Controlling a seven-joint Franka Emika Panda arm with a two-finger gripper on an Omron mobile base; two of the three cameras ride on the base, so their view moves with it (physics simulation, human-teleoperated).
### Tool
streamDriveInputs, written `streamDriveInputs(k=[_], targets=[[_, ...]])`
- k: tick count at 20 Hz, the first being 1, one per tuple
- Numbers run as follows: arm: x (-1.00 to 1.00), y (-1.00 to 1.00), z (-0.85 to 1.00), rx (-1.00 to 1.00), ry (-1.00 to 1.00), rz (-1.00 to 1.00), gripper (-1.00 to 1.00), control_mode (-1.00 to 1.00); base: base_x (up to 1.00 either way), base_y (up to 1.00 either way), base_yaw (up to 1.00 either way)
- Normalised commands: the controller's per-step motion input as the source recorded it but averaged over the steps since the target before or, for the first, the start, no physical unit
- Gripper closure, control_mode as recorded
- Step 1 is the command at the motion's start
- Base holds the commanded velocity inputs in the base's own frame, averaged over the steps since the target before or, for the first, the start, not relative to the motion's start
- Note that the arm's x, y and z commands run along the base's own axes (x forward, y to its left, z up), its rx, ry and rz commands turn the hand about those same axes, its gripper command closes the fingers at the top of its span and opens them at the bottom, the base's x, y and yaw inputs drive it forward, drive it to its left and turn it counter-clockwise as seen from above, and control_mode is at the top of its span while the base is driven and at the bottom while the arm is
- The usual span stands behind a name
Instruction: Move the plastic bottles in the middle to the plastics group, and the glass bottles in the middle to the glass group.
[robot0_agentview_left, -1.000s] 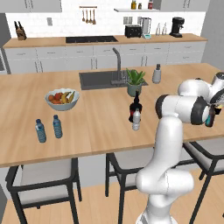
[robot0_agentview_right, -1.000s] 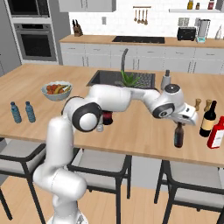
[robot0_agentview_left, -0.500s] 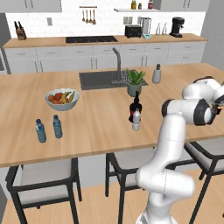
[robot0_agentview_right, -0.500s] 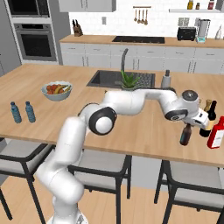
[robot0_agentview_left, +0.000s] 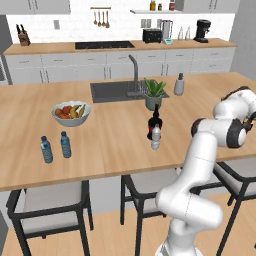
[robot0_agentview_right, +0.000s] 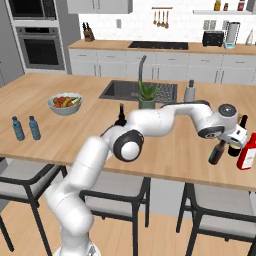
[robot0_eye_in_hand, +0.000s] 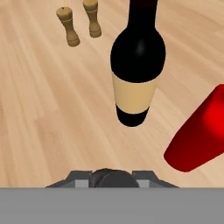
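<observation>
My gripper (robot0_agentview_right: 224, 142) is shut on the neck of a slim dark glass bottle (robot0_agentview_right: 216, 153), which hangs tilted over the counter's right end. Beside it stands the tall dark wine bottle (robot0_agentview_right: 235, 146) with a cream label (robot0_eye_in_hand: 134, 92). In the hand view the held bottle's dark top (robot0_eye_in_hand: 112, 178) sits between my fingertips, with the wine bottle straight ahead. At mid-counter stand the squat dark bottle with a red label (robot0_agentview_left: 154, 125) and, in front of it, the small clear-whitish bottle (robot0_agentview_left: 156, 137). Two blue plastic bottles (robot0_agentview_left: 46, 149) (robot0_agentview_left: 65, 144) stand at the left.
A red bottle (robot0_agentview_right: 247, 150) stands right of the wine bottle. Two wooden shakers (robot0_eye_in_hand: 68, 26) lie beyond it. A fruit bowl (robot0_agentview_left: 71, 112), sink (robot0_agentview_left: 116, 91), potted plant (robot0_agentview_left: 153, 93) and soap dispenser (robot0_agentview_left: 179, 84) occupy the counter's middle and back. Stools (robot0_agentview_left: 52, 197) stand along the near edge.
My gripper has carried the slim dark bottle to the right along the counter, ending close beside the wine bottle and the red bottle. The other bottles have not moved.
</observation>
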Motion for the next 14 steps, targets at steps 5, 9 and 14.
streamDriveInputs(k=[5, 9, 14], targets=[[0.01, 0.32, -0.62, 0.00, 0.00, -0.08, 1.00, -1.00, 0.00, 0.00, 0.00], [0.00, 0.60, -0.80, -0.10, 0.05, -0.09, 1.00, -1.00, 0.00, 0.00, 0.00], [0.00, 0.57, -0.83, -0.15, 0.06, -0.08, 1.00, -1.00, 0.00, 0.00, 0.00]])
